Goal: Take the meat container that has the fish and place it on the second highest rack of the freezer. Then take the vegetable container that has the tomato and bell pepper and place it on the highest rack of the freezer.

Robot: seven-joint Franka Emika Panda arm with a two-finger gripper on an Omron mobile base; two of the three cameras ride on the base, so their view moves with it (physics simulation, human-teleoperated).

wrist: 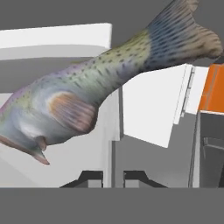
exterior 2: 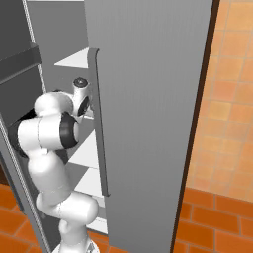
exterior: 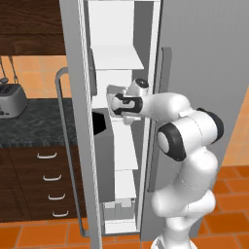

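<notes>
Speckled and silvery, the fish stretches from the lower left to the upper right of the hand view, tail high, just ahead of the claw, whose two dark tips stand close together at the bottom centre; whether they pinch anything cannot be told. Behind it are white shelf edges and grey walls of the freezer. In the left base view the claw reaches into the narrow open compartment at mid-height, below the highest rack. The open door hems the arm on the left, a shut grey door on the right. Orange floor tiles lie right; a dark worktop with a toaster sits far left.
</notes>
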